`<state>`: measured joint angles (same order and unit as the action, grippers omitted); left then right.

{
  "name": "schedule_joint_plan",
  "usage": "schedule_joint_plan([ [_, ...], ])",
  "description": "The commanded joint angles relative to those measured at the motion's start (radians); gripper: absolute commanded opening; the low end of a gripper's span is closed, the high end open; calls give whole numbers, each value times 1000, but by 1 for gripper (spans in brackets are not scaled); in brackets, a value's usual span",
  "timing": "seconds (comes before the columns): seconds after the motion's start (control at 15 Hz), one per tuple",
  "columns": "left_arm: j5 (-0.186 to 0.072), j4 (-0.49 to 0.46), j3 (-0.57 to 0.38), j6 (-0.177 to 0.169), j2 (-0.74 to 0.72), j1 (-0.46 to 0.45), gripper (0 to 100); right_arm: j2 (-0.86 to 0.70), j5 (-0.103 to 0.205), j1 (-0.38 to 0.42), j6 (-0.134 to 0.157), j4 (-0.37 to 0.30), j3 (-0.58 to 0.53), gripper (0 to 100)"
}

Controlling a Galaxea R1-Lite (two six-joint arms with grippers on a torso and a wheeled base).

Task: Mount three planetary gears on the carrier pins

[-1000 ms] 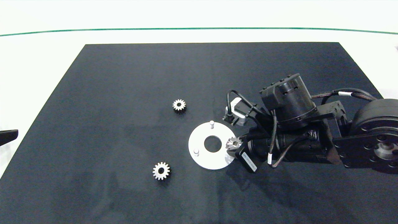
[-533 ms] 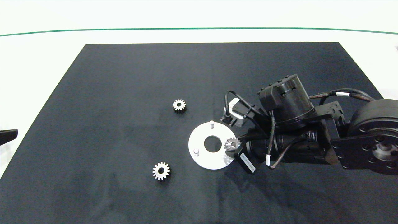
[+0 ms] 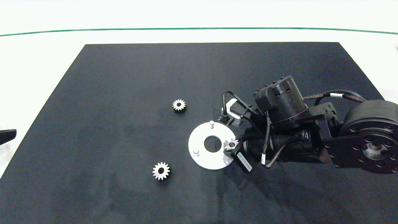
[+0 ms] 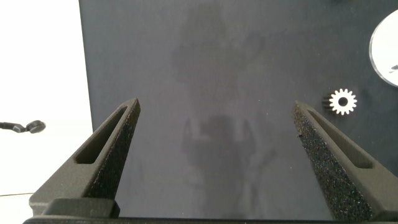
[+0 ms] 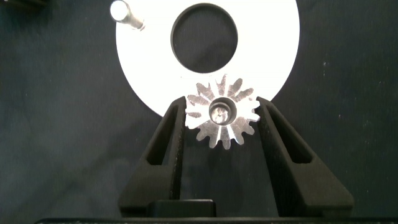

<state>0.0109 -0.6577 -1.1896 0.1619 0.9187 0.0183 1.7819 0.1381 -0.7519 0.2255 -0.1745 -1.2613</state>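
Observation:
The white disc (image 3: 202, 155) lies mid-mat with two bare carrier pins (image 3: 211, 124) (image 3: 196, 151). My right gripper (image 3: 230, 146) is shut on one planetary gear (image 3: 231, 143) at the disc's right rim. In the right wrist view this gear (image 5: 222, 115) sits level between the fingers (image 5: 171, 134), and a pin top shows inside its centre hole. One bare pin (image 5: 124, 12) shows beyond it. Two other gears lie flat on the mat, one (image 3: 179, 105) behind the disc and one (image 3: 161, 170) in front on the left. My left gripper (image 4: 216, 112) is open at the mat's left edge.
The black mat (image 3: 124, 77) covers most of the white table. The left wrist view shows the front gear (image 4: 342, 101) and a sliver of the disc (image 4: 385, 46). The right arm's body (image 3: 311, 137) covers the mat to the right of the disc.
The right arm has shifted a little to the left with the gear. The gear has gone from tilted to nearly level at the disc's right rim.

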Motion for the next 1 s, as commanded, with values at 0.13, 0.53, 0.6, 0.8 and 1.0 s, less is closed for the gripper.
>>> schedule_joint_plan([
  [0.13, 0, -5, 1, 1, 0, 0, 100, 1, 2, 0, 0, 1, -3, 0],
  [0.53, 0, -5, 1, 1, 0, 0, 100, -19, 2, -9, 3, -2, 16, 0],
  [0.6, 0, -5, 1, 1, 0, 0, 100, -18, 3, -9, 3, 0, 22, 0],
  [0.8, 0, -5, 1, 1, 0, 0, 100, -12, 5, -7, 3, 1, 26, 0],
  [1.0, 0, -5, 1, 1, 0, 0, 100, -13, 3, -7, 3, 1, 26, 0],
])
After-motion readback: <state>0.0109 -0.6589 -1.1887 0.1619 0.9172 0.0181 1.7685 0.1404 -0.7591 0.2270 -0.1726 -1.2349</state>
